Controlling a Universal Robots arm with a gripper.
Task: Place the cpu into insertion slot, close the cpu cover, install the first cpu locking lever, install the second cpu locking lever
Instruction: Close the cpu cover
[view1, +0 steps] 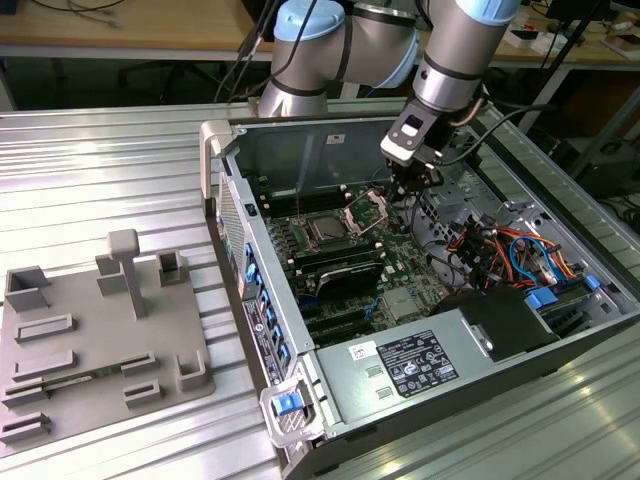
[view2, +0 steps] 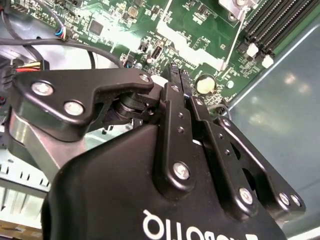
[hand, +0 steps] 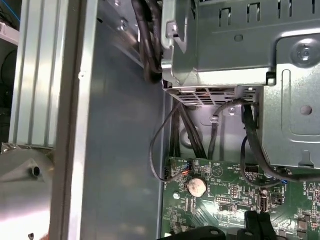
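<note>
Silver-grey chip (view1: 325, 228) lies flat in its dark socket (view1: 340, 241), centre frame in the exterior view; cover (view1: 367, 210) tilted up just right. Claw (view1: 406, 190) hovers beside it, fingers pinched together; case wall (view1: 300, 150) behind, cables (view1: 480, 245) crowd right

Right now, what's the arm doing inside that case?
The arm's gripper hangs inside the open computer case, low over the motherboard, just to the exterior view's right of the cpu cover. The cover appears tilted up, not closed. The cpu looks seated in the insertion slot. In the second wrist view the fingers look shut; whether they pinch anything cannot be told.
</note>
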